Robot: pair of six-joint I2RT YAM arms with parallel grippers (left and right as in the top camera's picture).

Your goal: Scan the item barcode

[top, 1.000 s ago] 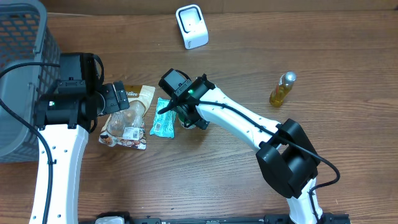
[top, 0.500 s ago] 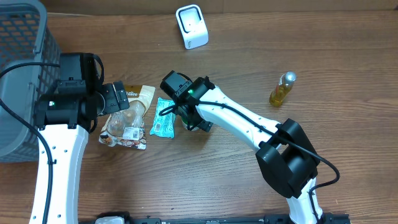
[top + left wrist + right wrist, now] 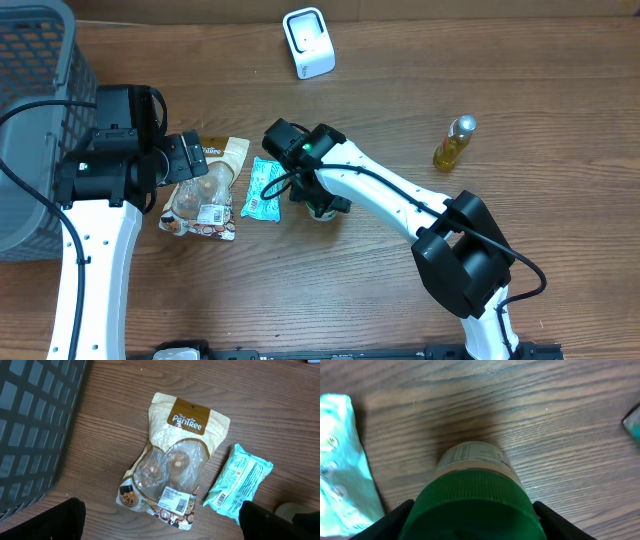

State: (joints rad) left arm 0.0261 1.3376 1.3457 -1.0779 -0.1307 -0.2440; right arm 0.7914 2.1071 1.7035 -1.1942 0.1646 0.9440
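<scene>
**Green-lidded jar (image 3: pixel 321 211) upright on the table, right gripper (image 3: pixel 308 190) set over it.**

Overhead: a teal packet (image 3: pixel 263 189) lies just beside the jar and a snack pouch (image 3: pixel 205 190) lies beyond the packet. The white scanner (image 3: pixel 308 42) stands well apart from the jar with bare wood between, judged an open lane for carrying. An oil bottle (image 3: pixel 455 142) stands well clear on the jar's other side.
Left wrist: the left gripper (image 3: pixel 192 158) hangs over the pouch with jaws spread wide and empty, judged to be parked clear of the jar.
Right wrist: fingers (image 3: pixel 402 515) flank the green cap on both sides, presumably for a lift by the lid. Firm contact cannot be told. The packet's edge lies near one finger, so there is little margin on that side.
</scene>
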